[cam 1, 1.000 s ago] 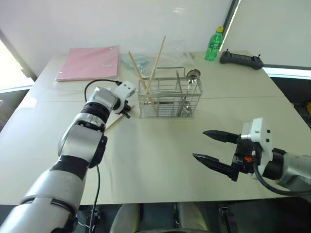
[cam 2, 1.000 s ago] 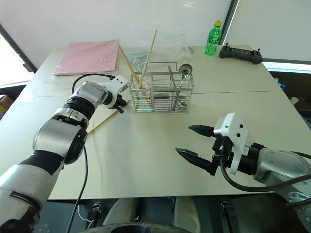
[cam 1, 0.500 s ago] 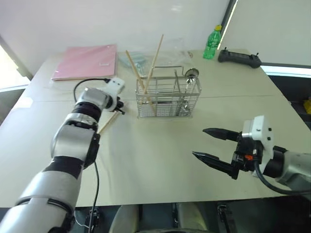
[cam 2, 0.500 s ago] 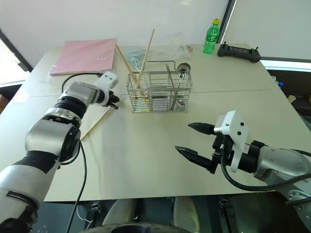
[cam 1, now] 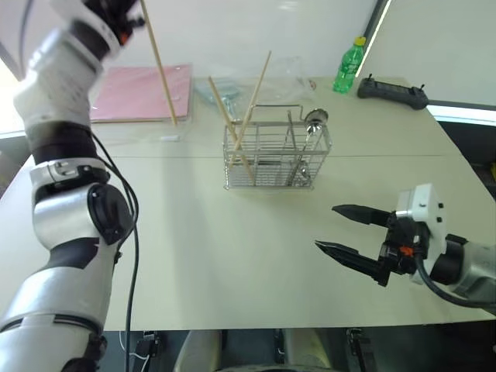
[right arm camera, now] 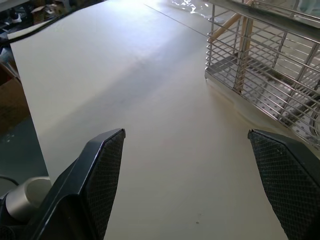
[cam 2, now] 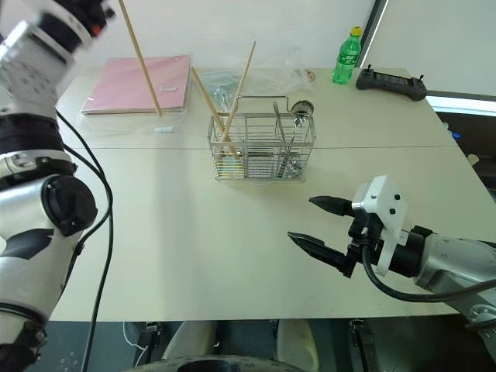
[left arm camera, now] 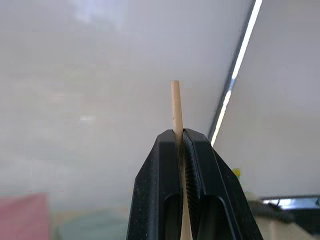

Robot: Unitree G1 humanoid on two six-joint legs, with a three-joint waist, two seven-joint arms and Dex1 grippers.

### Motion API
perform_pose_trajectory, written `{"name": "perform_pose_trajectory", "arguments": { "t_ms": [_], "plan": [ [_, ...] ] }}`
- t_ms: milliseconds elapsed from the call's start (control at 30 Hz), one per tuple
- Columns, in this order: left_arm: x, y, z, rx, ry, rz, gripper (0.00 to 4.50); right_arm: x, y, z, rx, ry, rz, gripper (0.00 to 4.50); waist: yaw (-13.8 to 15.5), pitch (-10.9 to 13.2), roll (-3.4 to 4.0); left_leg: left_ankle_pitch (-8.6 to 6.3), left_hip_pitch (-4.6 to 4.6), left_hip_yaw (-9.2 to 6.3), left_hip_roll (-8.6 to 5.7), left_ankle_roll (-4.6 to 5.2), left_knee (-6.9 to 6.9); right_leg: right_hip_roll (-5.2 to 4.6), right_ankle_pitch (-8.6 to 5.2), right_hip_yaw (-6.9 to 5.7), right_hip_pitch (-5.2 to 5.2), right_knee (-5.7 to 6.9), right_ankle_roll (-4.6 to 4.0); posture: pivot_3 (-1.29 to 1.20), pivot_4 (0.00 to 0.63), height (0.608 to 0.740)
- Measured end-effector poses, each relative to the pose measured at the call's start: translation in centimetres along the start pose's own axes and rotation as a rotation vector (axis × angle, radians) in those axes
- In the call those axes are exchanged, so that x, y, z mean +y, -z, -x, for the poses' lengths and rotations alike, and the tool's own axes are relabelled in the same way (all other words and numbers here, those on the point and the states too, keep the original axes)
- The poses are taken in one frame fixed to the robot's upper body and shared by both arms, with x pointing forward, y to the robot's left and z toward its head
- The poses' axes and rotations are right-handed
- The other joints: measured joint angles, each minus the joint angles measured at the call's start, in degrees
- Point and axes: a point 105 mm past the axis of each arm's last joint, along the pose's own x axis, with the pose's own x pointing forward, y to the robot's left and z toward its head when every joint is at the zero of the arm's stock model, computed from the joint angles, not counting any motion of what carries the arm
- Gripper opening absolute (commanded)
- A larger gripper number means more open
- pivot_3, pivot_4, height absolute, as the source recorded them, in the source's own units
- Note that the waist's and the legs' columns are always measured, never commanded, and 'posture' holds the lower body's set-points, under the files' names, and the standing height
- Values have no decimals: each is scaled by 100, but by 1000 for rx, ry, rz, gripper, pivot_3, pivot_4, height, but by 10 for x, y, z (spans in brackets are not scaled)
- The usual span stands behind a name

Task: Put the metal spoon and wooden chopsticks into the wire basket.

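My left gripper (left arm camera: 180, 137) is clenched on one wooden chopstick (cam 1: 157, 62), up high at ten o'clock from the wire basket (cam 1: 275, 155). Right gripper (cam 1: 347, 230) jaws spread wide, holding nothing, at five o'clock from it. Two chopsticks (cam 1: 242, 116) and the metal spoon (cam 1: 312, 120) stand in the basket

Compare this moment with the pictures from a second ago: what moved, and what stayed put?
The left gripper, shut on a wooden chopstick, has swung up from the table beside the wire basket and lifted that chopstick, which now hangs high over the pink folder. The right gripper stays open and still. The basket, its two chopsticks and metal spoon are unchanged.
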Motion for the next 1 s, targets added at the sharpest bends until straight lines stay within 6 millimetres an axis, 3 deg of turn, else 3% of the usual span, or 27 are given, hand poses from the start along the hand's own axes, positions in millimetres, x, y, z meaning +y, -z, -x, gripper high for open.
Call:
{"name": "perform_pose_trajectory", "arguments": {
  "t_ms": [200,267,333,467,533,967,1000],
  "plan": [
    [-72,-10,-16,-57,227,40,78,0,1,0,2,-1,-3,4048,-8,1,-1,-1,50,3,3,-1,1,1,-16,1,49,-4,21,0,150,728],
    [-92,-4,-18,-54,278,49,78,0,1,0,2,1,-5,4048,-13,0,1,-1,52,3,4,-1,0,3,-15,2,48,-2,20,0,150,728],
    [-104,15,-18,-21,305,63,78,-1,1,1,2,9,-7,4048,-13,-7,13,-1,55,6,4,0,-3,4,-12,4,48,-1,15,0,150,728],
    [-114,86,-9,123,300,75,78,-1,1,3,-1,24,-17,4048,-9,-2,8,0,48,5,4,1,0,7,0,5,43,-2,-6,0,150,728],
    [-115,104,-5,160,295,69,78,-2,0,5,-5,31,-17,4048,-16,3,3,0,42,9,4,1,1,8,2,8,34,-2,-9,0,150,728],
    [-112,109,-7,117,305,-16,78,-3,-3,4,-18,62,-14,4048,4,2,3,-1,43,9,3,4,1,7,-10,7,40,-7,-27,0,150,728],
    [-112,109,-7,116,304,-16,371,-3,-3,4,-20,64,-13,4048,4,2,4,-1,43,9,3,4,0,7,-9,7,40,-7,-26,0,150,728]
  ]
}}
